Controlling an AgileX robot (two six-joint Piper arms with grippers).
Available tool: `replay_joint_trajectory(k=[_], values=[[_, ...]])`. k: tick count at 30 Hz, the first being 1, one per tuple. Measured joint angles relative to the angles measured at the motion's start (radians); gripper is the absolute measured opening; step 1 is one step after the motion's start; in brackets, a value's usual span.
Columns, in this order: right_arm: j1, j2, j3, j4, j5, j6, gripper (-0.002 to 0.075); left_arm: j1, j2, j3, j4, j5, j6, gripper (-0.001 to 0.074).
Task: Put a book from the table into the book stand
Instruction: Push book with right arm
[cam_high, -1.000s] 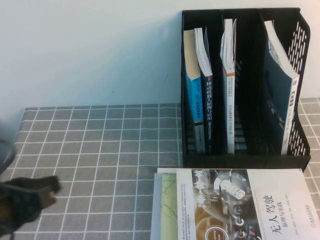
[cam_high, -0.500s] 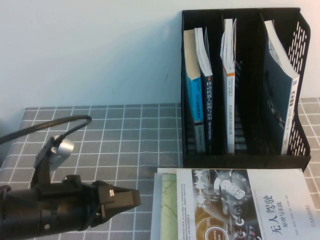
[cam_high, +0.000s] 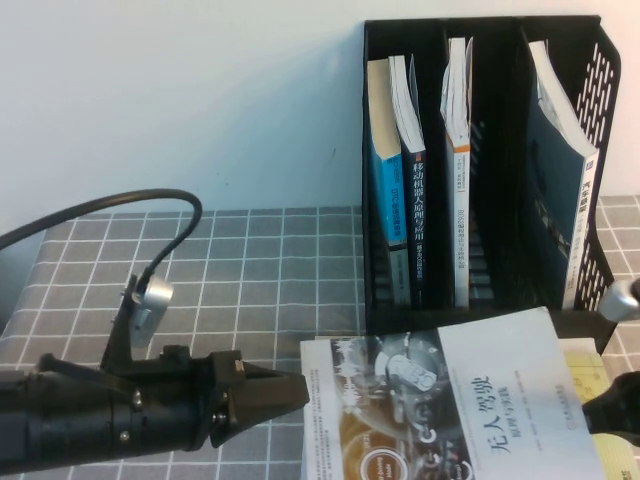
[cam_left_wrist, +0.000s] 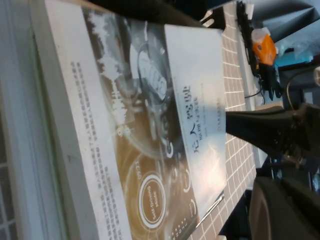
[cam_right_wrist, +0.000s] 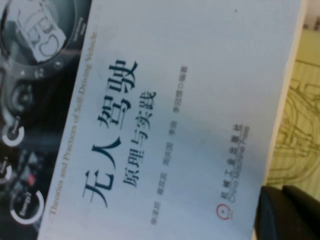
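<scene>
The book (cam_high: 450, 400), white with black Chinese title and a dark bronze photo, lies skewed on the table (cam_high: 250, 270) in front of the book stand (cam_high: 590, 100). It rests on a pale yellow-green book (cam_high: 585, 365). My left gripper (cam_high: 295, 388) is shut and empty, its tip just left of the book's left edge. My right gripper (cam_high: 612, 412) is shut at the book's right edge, over the yellow-green book. The book fills the left wrist view (cam_left_wrist: 150, 120) and the right wrist view (cam_right_wrist: 165, 120), where my right gripper (cam_right_wrist: 287, 215) touches its edge.
The book stand holds several upright books: two in the left compartment (cam_high: 400, 180), one in the middle (cam_high: 459, 170), one dark leaning book on the right (cam_high: 555, 190). A black cable (cam_high: 100, 210) arcs over the left arm. A white wall is behind.
My left arm has come in from the left up to the book's left edge. The book has slid left and turned, uncovering the yellow-green book. My right gripper has come into view at the right.
</scene>
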Motion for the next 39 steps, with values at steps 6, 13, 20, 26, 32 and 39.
replay_joint_trajectory(k=[6,13,20,26,32,39], values=[[0.043,0.077,-0.007,0.068,-0.036,-0.013,-0.0003,0.071,0.108,-0.018,0.000,0.182,0.003,0.0151],[0.088,0.132,-0.019,0.196,-0.062,-0.099,-0.0003,0.249,0.238,-0.067,0.022,0.261,0.007,0.0533],[0.090,0.141,-0.019,0.252,-0.067,-0.156,-0.0003,0.272,0.336,-0.080,0.082,0.264,0.036,0.0578],[0.090,0.141,-0.019,0.257,-0.068,-0.160,-0.0003,0.237,0.438,-0.080,0.087,0.230,0.068,0.0582],[0.090,0.147,-0.019,0.304,-0.067,-0.189,-0.0003,0.185,0.538,-0.082,0.051,0.254,0.110,0.0582],[0.095,0.149,-0.017,0.388,-0.038,-0.259,-0.0003,0.168,0.603,-0.082,0.017,0.258,0.156,0.0582]])
